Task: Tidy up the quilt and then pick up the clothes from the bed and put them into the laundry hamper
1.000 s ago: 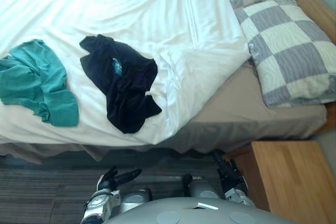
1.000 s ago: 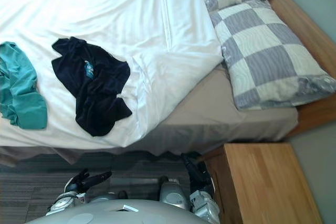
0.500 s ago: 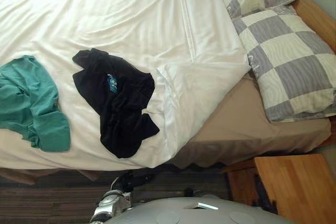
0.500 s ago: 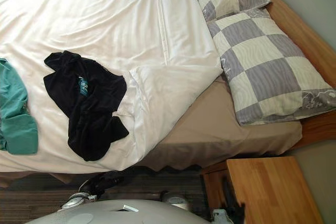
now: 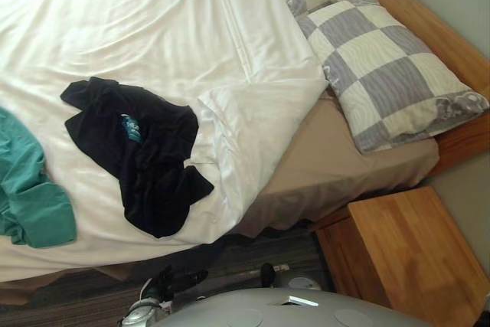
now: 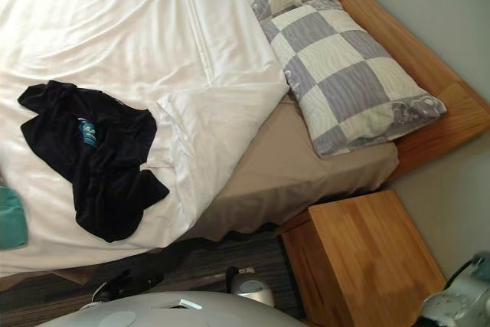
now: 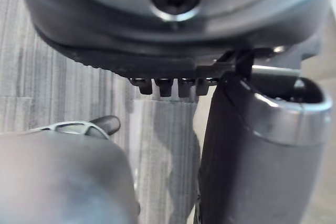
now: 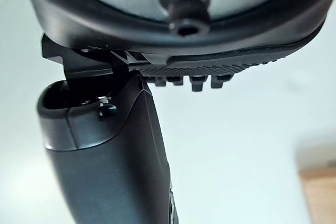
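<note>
right hand (image 8: 105, 150) has swung out past the nightstand (image 5: 406, 258); left hand (image 5: 174, 279) hangs low. both are loosely open and empty. quilt (image 5: 153, 28) corner sits folded back, with black shirt (image 5: 145, 166) and teal garment (image 5: 31, 197) on it: all steps remain.

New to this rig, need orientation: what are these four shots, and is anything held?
A humanoid robot with two fingered hands faces a bed. The two wide pictures come from its head camera's two eyes, looking down. On the white quilt lie a black garment and a teal garment; the quilt's corner is turned back, baring a tan sheet. Checked pillows and a wooden nightstand sit to the right. The two close-ups are wrist cameras, one per arm: the left hand above the floor, and the right hand. Both are open, holding nothing.
</note>
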Available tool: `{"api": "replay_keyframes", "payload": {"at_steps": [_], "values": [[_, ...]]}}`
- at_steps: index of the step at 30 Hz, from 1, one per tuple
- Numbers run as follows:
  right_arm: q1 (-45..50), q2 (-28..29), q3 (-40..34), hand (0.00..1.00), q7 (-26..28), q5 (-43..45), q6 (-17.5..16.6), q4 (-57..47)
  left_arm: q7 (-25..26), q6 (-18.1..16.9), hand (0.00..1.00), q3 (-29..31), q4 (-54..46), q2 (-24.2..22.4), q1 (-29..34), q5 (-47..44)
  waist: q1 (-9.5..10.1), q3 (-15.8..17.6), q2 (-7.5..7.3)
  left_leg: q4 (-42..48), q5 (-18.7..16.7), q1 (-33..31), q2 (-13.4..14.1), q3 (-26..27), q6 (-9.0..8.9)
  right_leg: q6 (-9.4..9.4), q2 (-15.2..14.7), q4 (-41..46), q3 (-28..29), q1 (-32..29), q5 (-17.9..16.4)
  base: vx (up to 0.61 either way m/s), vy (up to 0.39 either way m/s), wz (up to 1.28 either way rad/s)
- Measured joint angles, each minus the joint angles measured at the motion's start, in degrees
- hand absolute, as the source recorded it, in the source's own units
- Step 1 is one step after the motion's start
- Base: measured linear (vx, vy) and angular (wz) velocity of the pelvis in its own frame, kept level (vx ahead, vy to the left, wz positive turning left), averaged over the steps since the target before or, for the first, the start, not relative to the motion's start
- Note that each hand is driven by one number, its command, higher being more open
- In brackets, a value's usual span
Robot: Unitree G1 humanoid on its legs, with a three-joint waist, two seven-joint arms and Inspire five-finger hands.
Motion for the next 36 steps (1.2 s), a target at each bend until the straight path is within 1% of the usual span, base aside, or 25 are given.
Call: {"api": "replay_keyframes", "payload": {"at_steps": [1,2,3,5,6,7,8,9,10,11,12,14,16,19,20,22,23,25,27,30,32,36], "values": [[-0.22,-0.5,1.34,1.0,0.47,-1.52,1.23,-2.4,-0.15,-0.31,1.0,0.0,-0.01,0.02,0.52,0.0,-0.11,-0.08,-0.12,0.01,0.05,-0.02,-0.01,0.0,0.08,-0.01,0.0,-0.12,-0.02,0.02,0.0,-0.17,-0.023,-0.12],[-0.25,-1.46,4.49,1.0,1.69,-4.65,3.85,-6.94,-0.58,-0.75,1.0,0.01,0.02,0.0,1.26,0.03,-0.14,-0.2,-0.19,0.03,0.04,-0.07,-0.02,-0.08,0.39,-0.05,0.03,-0.28,-0.05,0.09,-0.03,-0.11,-0.009,0.0],[-0.31,-1.77,6.13,1.0,2.7,-6.06,5.07,-9.14,-0.74,-0.77,1.0,0.0,0.2,-0.01,1.42,0.06,-0.11,-0.25,-0.18,0.02,-0.01,-0.19,-0.02,-0.15,0.53,-0.07,0.02,-0.38,-0.05,0.1,-0.04,-0.13,-0.005,0.02],[-1.64,-2.19,14.34,1.0,8.35,-9.01,10.32,-16.58,-0.82,-0.91,1.0,-0.02,1.19,-0.03,1.5,0.61,0.03,-0.33,-0.1,-0.04,0.32,-0.64,-0.16,-0.58,1.12,-0.24,-0.13,-0.64,-0.35,-0.05,0.16,-0.1,-0.002,0.09],[-2.18,-2.31,16.63,1.0,10.25,-9.47,11.88,-17.95,-0.82,-1.0,1.0,-0.03,1.2,-0.05,1.52,1.07,0.13,-0.34,-0.09,-0.04,0.44,-0.79,-0.2,-0.8,1.28,-0.29,-0.19,-0.81,-0.46,-0.04,0.3,-0.07,-0.008,0.16],[-2.77,-3.03,21.47,1.0,13.41,-9.48,14.65,-19.8,-0.8,-1.37,1.0,-0.1,1.2,-0.09,1.35,1.8,0.6,-0.38,-0.06,-0.07,0.82,-0.99,-0.29,-1.3,1.52,-0.36,-0.3,-1.38,-0.74,0.15,0.74,-0.04,-0.011,0.19],[-3.88,-3.52,26.46,1.0,16.69,-10.1,17.25,-20.52,-0.8,-1.64,1.0,-0.18,1.18,-0.07,1.09,2.13,1.0,-0.47,-0.04,-0.14,1.07,-1.21,-0.36,-1.76,1.64,-0.41,-0.4,-1.54,-1.14,0.17,0.93,-0.02,-0.013,0.2],[-4.75,-3.66,29.17,1.0,17.92,-10.67,18.5,-20.53,-0.79,-1.7,1.0,-0.27,1.16,-0.08,0.97,2.19,1.23,-0.49,-0.04,-0.13,1.13,-1.27,-0.37,-1.95,1.69,-0.49,-0.46,-1.57,-1.44,0.19,1.01,0.02,-0.015,0.22],[-6.1,-3.7,34.02,1.0,19.8,-13.02,20.79,-20.52,-0.71,-1.73,1.0,-0.75,1.14,-0.06,0.65,2.2,1.99,-0.52,0.02,-0.12,1.28,-1.52,-0.44,-2.5,1.88,-0.58,-0.57,-1.67,-1.9,0.22,1.14,0.03,-0.014,0.28],[-7.02,-3.82,38.4,1.0,21.28,-15.7,22.28,-20.34,-0.6,-1.93,1.0,-1.74,0.92,0.12,0.54,2.16,2.63,-0.54,0.08,-0.08,1.37,-1.89,-0.51,-3.31,1.95,-0.6,-0.8,-1.75,-2.75,0.25,1.19,0.05,-0.017,0.34],[-7.27,-3.93,40.23,1.0,21.91,-17.19,22.92,-20.27,-0.58,-2.01,1.0,-2.0,0.85,0.13,0.49,2.09,2.9,-0.51,0.14,-0.07,1.42,-2.0,-0.52,-3.85,1.99,-0.7,-0.89,-1.78,-3.4,0.38,1.27,0.06,-0.01,0.44],[-8.09,-4.56,45.78,1.0,22.84,-21.22,25.74,-19.36,-0.51,-1.99,1.0,-2.34,0.3,0.09,0.5,1.91,4.05,-0.51,0.19,-0.07,1.42,-1.92,-0.52,-6.03,2.0,-1.11,-1.15,-2.25,-5.3,1.71,1.56,0.08,0.003,0.49],[-9.23,-4.73,47.42,1.0,22.83,-22.14,26.91,-18.47,-0.5,-1.92,1.0,-2.4,-0.02,0.07,0.59,1.92,4.34,-0.5,0.21,-0.06,1.42,-1.92,-0.52,-7.36,2.0,-1.53,-1.4,-2.28,-6.14,2.3,1.97,0.07,0.032,0.41],[-11.52,-4.74,48.5,1.0,21.94,-24.0,28.01,-16.26,-0.46,-1.73,1.0,-2.24,-0.17,0.04,0.63,2.0,4.72,-0.47,0.19,0.18,1.43,-1.83,-0.54,-8.43,2.0,-1.26,-1.7,-2.26,-7.16,3.04,2.97,0.04,0.048,0.25],[-12.55,-4.74,49.17,1.0,21.15,-25.75,28.47,-15.51,-0.42,-1.6,1.0,-2.13,-0.39,0.04,0.63,2.02,5.14,-0.44,0.16,0.51,1.42,-1.87,-0.64,-8.78,2.0,-0.86,-1.94,-2.18,-7.39,3.29,3.4,0.04,0.073,0.2],[-14.24,-4.74,50.42,1.0,20.32,-25.76,29.69,-13.98,-0.22,-1.37,1.0,-1.62,-0.71,-0.05,0.65,2.03,5.35,-0.28,0.05,1.15,1.42,-1.95,-0.77,-9.17,2.0,-0.93,-2.23,-2.1,-8.04,3.67,4.07,0.02,0.061,0.18],[-15.54,-4.74,51.57,1.0,19.91,-25.81,30.45,-12.61,0.0,-1.04,1.0,-1.3,-0.96,-0.07,0.66,2.18,5.52,-0.17,0.03,1.37,1.42,-1.93,-0.86,-9.64,2.0,-0.72,-2.45,-1.86,-8.48,3.95,4.27,0.01,0.056,0.24],[-17.02,-4.73,53.19,1.0,19.59,-27.55,30.86,-10.16,0.32,-0.2,1.0,-0.93,-1.29,-0.14,0.66,2.37,5.81,0.27,-0.08,2.04,1.42,-1.94,-0.96,-10.52,2.0,-0.59,-2.78,-1.1,-8.6,4.25,4.34,0.01,0.05,0.27],[-18.11,-4.7,54.32,1.0,19.41,-30.74,31.5,-7.86,0.47,0.09,1.0,0.09,-2.19,-0.34,0.64,2.99,6.65,0.79,-0.19,2.07,1.42,-1.91,-0.95,-11.08,2.0,-0.51,-2.88,-0.65,-9.27,4.36,4.4,0.0,0.027,0.2],[-20.8,-4.69,56.5,1.0,19.7,-41.0,31.64,-2.09,0.6,0.87,1.0,0.65,-4.06,-0.51,0.64,4.47,7.41,1.77,-0.4,2.09,1.42,-2.46,-0.9,-11.95,2.0,-0.51,-3.0,-0.21,-10.47,4.29,4.4,-0.02,0.011,0.24],[-22.34,-4.69,58.32,1.0,20.51,-49.43,31.64,2.78,0.65,1.05,1.0,0.76,-5.56,-0.56,0.64,5.21,8.35,2.48,-0.65,2.15,1.42,-2.91,-0.79,-12.56,2.0,-0.51,-2.99,-0.17,-11.35,4.21,4.4,-0.02,-0.012,0.14],[-25.61,-4.69,61.5,1.0,21.49,-54.82,31.71,8.42,0.57,1.42,1.0,1.28,-7.56,-0.05,0.25,6.61,8.57,3.89,-1.17,3.01,1.4,-4.32,-0.47,-12.94,1.97,-0.5,-2.95,0.72,-11.47,3.08,4.4,-0.03,-0.015,0.08]]}}
